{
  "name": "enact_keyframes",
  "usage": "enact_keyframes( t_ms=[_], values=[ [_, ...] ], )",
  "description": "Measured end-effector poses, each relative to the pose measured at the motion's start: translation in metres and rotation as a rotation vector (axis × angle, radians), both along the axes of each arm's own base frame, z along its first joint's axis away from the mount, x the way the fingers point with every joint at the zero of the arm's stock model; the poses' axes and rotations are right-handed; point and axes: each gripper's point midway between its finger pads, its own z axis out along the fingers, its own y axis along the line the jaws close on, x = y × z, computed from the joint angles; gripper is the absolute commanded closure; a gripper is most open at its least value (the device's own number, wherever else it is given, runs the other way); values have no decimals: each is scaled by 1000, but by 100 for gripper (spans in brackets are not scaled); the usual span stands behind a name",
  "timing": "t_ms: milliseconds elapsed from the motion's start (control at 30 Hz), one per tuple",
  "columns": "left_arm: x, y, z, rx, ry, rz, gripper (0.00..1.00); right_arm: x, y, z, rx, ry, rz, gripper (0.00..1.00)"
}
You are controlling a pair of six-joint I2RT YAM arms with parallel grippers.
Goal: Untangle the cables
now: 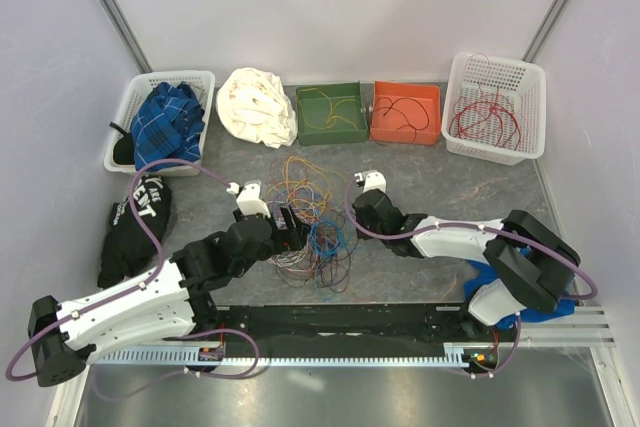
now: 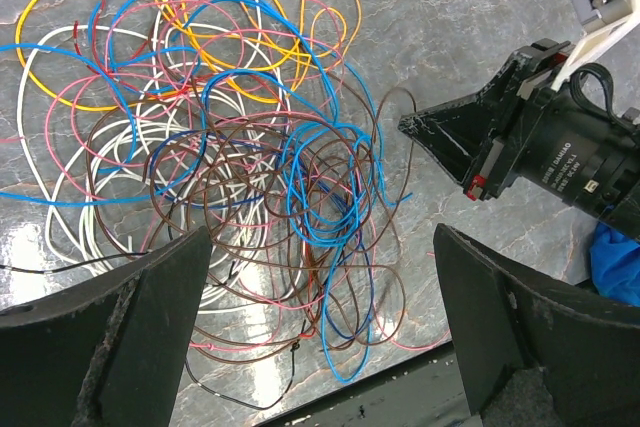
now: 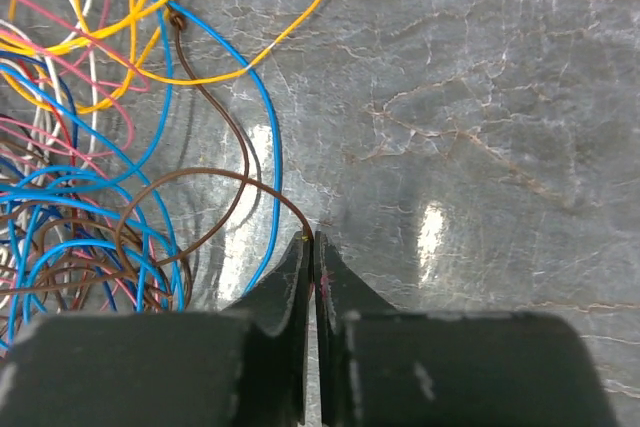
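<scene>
The cables (image 1: 312, 222) lie in a loose tangle of blue, brown, pink, yellow, orange and white loops on the grey table between the arms. They fill the left wrist view (image 2: 250, 147). My left gripper (image 2: 320, 347) is open and empty, with its fingers (image 2: 150, 317) spread wide over the near side of the tangle. My right gripper (image 3: 313, 239) is shut on a brown cable (image 3: 200, 175) at the tangle's right edge. It shows in the left wrist view (image 2: 405, 125) as a closed black tip.
Along the back stand a white basket of blue cloth (image 1: 160, 117), a white cloth heap (image 1: 255, 107), a green bin (image 1: 330, 112), an orange bin (image 1: 405, 112) and a white basket holding red cables (image 1: 495, 107). A black cloth (image 1: 135, 227) lies left. A black rail (image 1: 350, 322) runs along the front.
</scene>
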Motion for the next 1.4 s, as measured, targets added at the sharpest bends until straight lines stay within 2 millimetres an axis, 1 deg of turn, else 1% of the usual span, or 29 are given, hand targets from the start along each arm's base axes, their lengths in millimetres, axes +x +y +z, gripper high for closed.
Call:
enact_keyframes(
  t_ms=[33,100,133,200,267,333,400,433,533,567,700,767,833,933,967,1033,1100,1267,1333,1400],
  values=[
    [0,0,0,0,0,0,1,0,0,2,4,-3,0,100],
    [0,0,1,-2,-2,1,1,-1,2,12,19,-19,3,100],
    [0,0,1,-4,-4,1,1,-2,4,22,35,-36,10,100],
    [0,1,3,-7,-7,3,1,-5,12,47,74,-77,30,100],
    [1,1,4,-9,-11,5,1,-11,24,83,123,-141,60,100],
    [1,2,4,-6,-15,6,1,-23,42,134,194,-224,112,100],
    [2,2,5,-2,-22,2,1,-33,55,178,260,-292,145,100],
    [2,1,7,1,-31,-3,1,-41,60,204,300,-329,164,100],
    [5,0,15,-7,-66,-16,1,-52,62,249,372,-387,180,100],
    [6,-1,21,-17,-87,-23,1,-54,60,259,386,-399,179,100],
    [9,-2,55,-132,-239,-46,1,-56,51,295,419,-432,162,100],
    [8,1,66,-199,-307,-46,1,-57,49,313,434,-442,158,100],
    [5,6,68,-271,-372,-43,2,-58,47,332,455,-458,158,100],
    [2,11,63,-366,-449,-36,7,-58,45,361,494,-487,155,100],
    [2,12,60,-388,-467,-34,9,-58,44,365,499,-492,155,100],
    [2,14,54,-402,-495,-32,10,-59,44,369,501,-494,156,100],
    [3,12,53,-388,-511,-40,10,-58,45,369,493,-491,158,100],
    [9,-3,55,-306,-514,-87,9,-57,52,376,479,-485,171,100],
    [12,-9,54,-270,-512,-98,9,-57,52,382,481,-486,176,100],
    [14,-14,54,-244,-512,-115,9,-59,50,392,491,-494,180,100]
  ],
)
